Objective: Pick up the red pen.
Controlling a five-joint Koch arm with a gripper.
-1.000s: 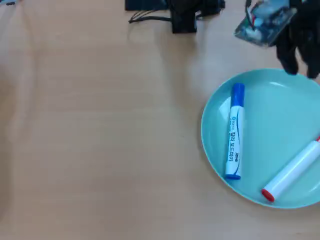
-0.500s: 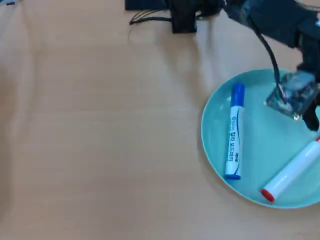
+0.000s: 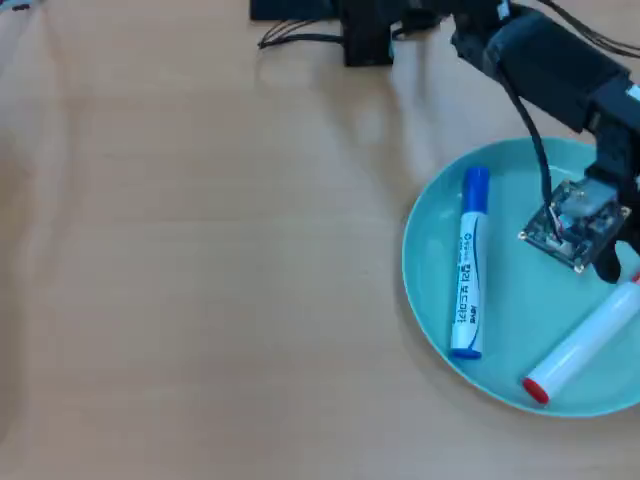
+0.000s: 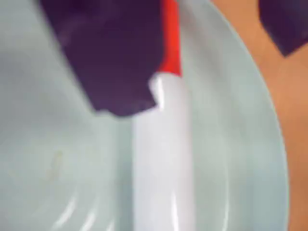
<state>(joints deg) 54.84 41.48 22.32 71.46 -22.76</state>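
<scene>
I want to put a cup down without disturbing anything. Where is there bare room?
In the overhead view, the wooden table left of the teal plate is bare, up to the cables at the top edge. The plate is crowded: blue pen, red pen, and the gripper over it.

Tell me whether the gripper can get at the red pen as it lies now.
Probably yes: the gripper hangs open astride the red pen on the plate, nothing lies between, and the blue pen sits well aside.
</scene>
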